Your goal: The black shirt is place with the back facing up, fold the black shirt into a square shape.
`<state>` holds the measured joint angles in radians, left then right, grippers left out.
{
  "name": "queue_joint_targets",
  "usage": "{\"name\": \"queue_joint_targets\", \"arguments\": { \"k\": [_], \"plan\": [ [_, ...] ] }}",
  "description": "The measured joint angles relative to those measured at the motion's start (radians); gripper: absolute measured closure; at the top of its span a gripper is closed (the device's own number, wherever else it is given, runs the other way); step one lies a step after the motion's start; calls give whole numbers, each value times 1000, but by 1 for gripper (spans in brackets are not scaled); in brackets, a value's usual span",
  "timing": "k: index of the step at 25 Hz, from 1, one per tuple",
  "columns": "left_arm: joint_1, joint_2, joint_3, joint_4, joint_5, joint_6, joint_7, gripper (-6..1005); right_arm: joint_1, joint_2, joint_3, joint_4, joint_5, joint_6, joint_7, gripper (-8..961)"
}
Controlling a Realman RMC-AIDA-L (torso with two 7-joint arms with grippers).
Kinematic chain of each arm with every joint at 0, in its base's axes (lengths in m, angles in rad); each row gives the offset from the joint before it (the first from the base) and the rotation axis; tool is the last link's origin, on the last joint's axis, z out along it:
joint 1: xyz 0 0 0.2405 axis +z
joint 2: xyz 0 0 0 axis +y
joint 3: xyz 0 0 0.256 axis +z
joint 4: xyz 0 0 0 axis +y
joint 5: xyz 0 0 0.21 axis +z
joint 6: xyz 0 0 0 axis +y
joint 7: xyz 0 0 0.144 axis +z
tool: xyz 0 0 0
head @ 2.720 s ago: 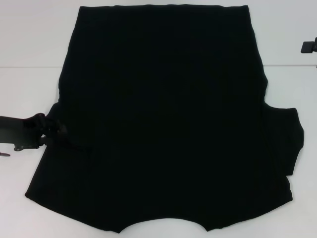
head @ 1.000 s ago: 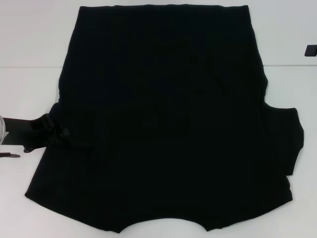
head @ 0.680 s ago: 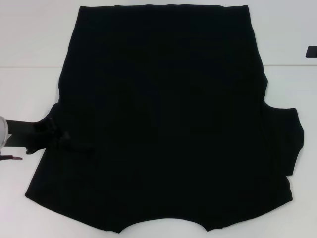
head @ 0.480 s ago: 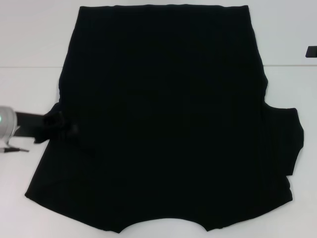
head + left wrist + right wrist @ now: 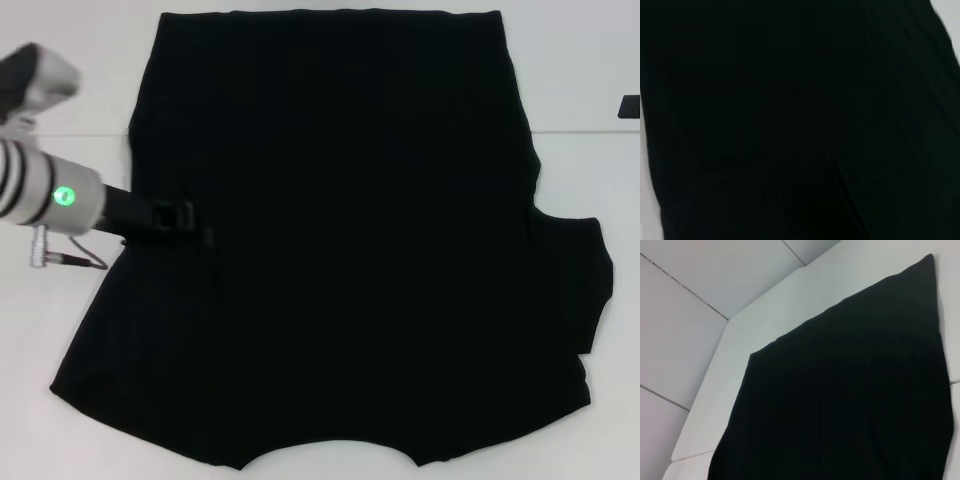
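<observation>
We see the large plain black short-sleeved fabric shirt [image 5: 340, 240] spread flat on the white table [image 5: 60, 70], covering most of the head view. Its near edge, with a shallow curved notch, lies just inside the bottom of that view, so the collar end is in sight. The straight hem lies at the far side, giving a long axis from near to far. One short sleeve [image 5: 580, 285] juts out on the robot's right; on the left no sleeve juts out past the shirt's side edge.

The left gripper [image 5: 185, 220] reaches in from the left and lies over the shirt's left edge. Black against black, its fingers merge with the cloth, and they are nearly closed, but we cannot tell whether they hold fabric. A small green light [image 5: 64, 196] glows on the silver wrist behind it.

The left wrist view is filled by dark fabric [image 5: 800, 120] with faint creases. The right wrist view shows the shirt [image 5: 850, 400] from the side on the table [image 5: 765, 315]. The tip of the right gripper just shows at the head view's right edge.

No lettering or label is visible on the upturned surface.
</observation>
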<state>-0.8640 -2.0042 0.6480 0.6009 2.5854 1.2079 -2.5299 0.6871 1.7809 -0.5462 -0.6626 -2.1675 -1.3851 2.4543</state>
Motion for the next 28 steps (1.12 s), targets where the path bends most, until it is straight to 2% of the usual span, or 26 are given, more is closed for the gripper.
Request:
{"name": "queue_joint_targets", "arguments": {
  "k": [4,9,11,14,17,19,23,26,28],
  "plan": [
    [-16,-4,111,6,4,22,2,892,-1,0,0,0,0,2,0,91],
    [2,4,134,84,8,130,-4,861,-2,0,0,0,0,4,0,101],
    [41,7,99,150,7,158,-36,849,-1,0,-2,0,0,3,0,105],
    [102,11,15,220,-9,175,-83,730,-2,0,-3,0,0,-1,1,112],
    [136,28,-87,227,-28,243,-66,611,-5,0,-6,1,0,-6,1,118],
    [156,36,-156,222,-49,337,-2,570,-10,-5,-8,-2,-4,-23,-2,122],
    [198,32,-243,223,-108,543,226,487,-18,-26,-8,-13,-82,-117,-15,130],
    [234,14,-244,222,-127,601,346,425,-25,-51,-2,-21,-187,-229,-9,136],
    [238,11,-239,222,-126,596,354,384,-27,-53,-2,-28,-214,-257,-6,141]
  ]
}}
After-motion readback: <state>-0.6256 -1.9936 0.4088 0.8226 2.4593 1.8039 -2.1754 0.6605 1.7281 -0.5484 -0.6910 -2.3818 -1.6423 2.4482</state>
